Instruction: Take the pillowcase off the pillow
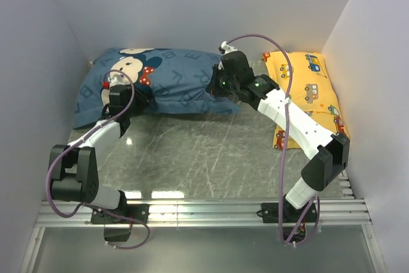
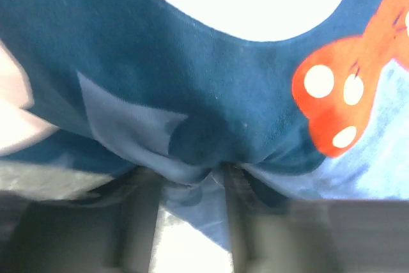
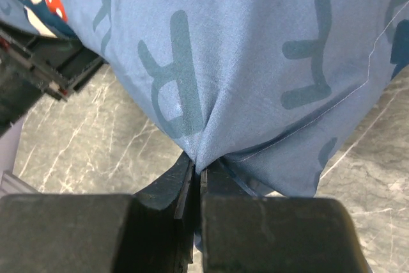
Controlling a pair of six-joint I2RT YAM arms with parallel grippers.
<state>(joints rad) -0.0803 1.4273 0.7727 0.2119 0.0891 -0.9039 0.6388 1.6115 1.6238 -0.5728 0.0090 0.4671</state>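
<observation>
Blue pillowcase (image 1: 179, 81), long axis left-right

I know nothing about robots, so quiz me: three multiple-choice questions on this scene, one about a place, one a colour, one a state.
1. Where on the table does the yellow car-print pillow lie? A) back right B) front left C) centre
2. What colour is the bow printed on the pillowcase? A) green B) red with white dots C) black
3. The jaws of the right arm are: A) wide open B) shut on a fold of the pillowcase C) holding the yellow pillow

Answers: 1 A, it sits in the far right corner; 2 B, the left wrist view shows it close up; 3 B, the right wrist view shows blue fabric pinched between them.
</observation>
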